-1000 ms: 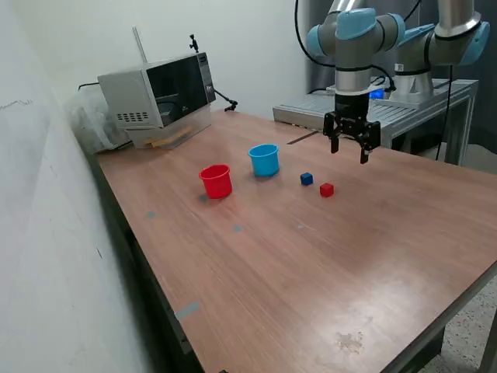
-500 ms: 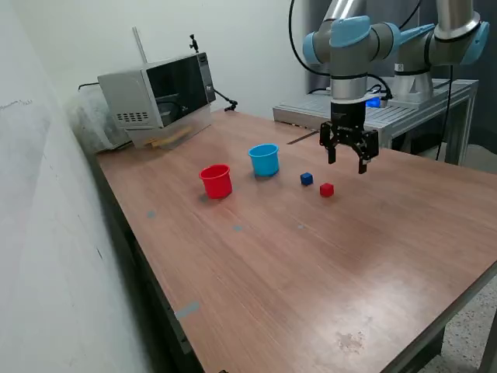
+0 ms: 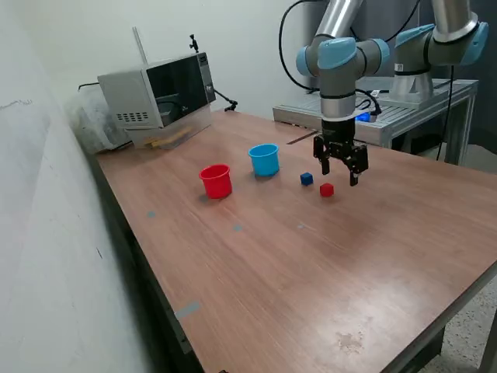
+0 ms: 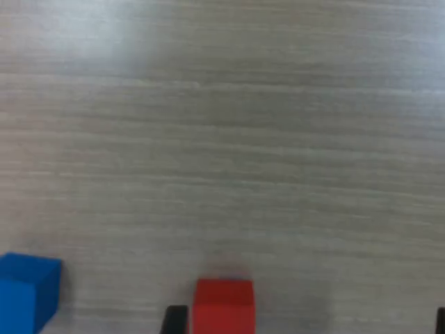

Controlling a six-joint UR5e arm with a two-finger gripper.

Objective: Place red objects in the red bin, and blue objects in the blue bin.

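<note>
One small red cube (image 3: 327, 189) and one small dark blue cube (image 3: 307, 179) lie on the wooden table (image 3: 326, 256). The red cup (image 3: 216, 181) and the light blue cup (image 3: 264, 159) stand upright to the exterior view's left of them. My gripper (image 3: 339, 176) is open and empty, hovering just above and slightly behind the red cube. The wrist view shows the red cube (image 4: 223, 307) and the blue cube (image 4: 26, 290) on the table, with dark fingertips (image 4: 174, 320) at the frame's edge. Only one cube of each colour is in view.
A microwave (image 3: 159, 92) stands at the table's back corner on the exterior view's left, with a plastic bag beside it. A second robot arm (image 3: 443, 47) and a metal bench (image 3: 388, 109) stand behind the table.
My gripper has moved toward the exterior view's left and lower, from behind the cubes to just above the red cube. It stays open. The cubes and cups have not moved.
</note>
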